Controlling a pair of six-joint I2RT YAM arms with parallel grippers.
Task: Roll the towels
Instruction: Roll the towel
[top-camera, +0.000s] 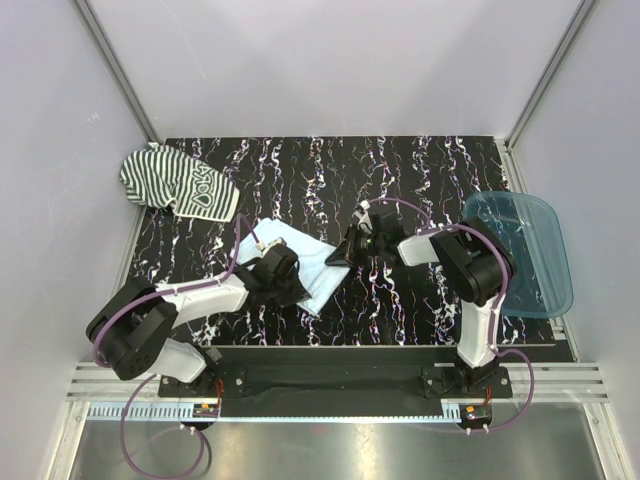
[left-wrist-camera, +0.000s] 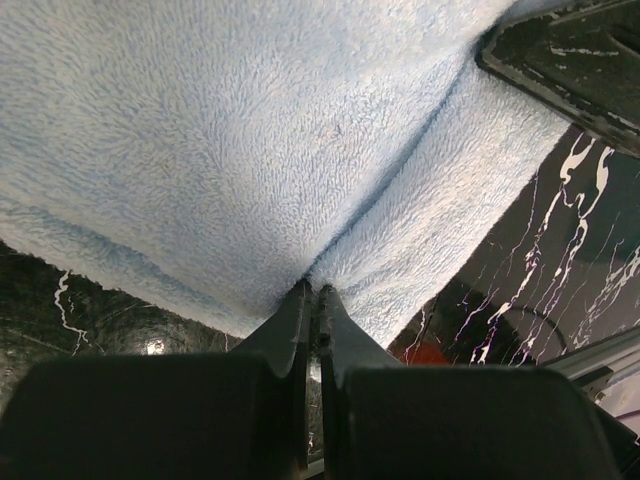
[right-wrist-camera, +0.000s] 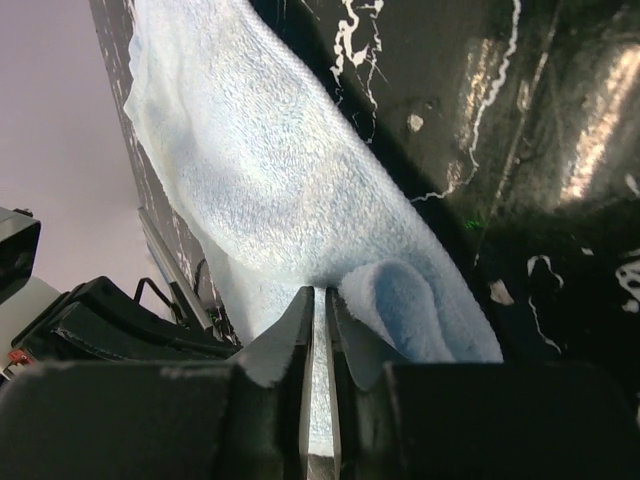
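Left gripper (left-wrist-camera: 312, 295) and right gripper (right-wrist-camera: 320, 300) each pinch opposite edges of the pale blue towel (top-camera: 305, 255) mid-table, seemingly steadying it for rolling. The striped towel (top-camera: 178, 185) lies crumpled at the far-left corner.

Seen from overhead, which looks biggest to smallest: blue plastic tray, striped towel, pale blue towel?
Largest: blue plastic tray.
Then striped towel and pale blue towel, too alike to rank; the left arm hides part of the blue one.
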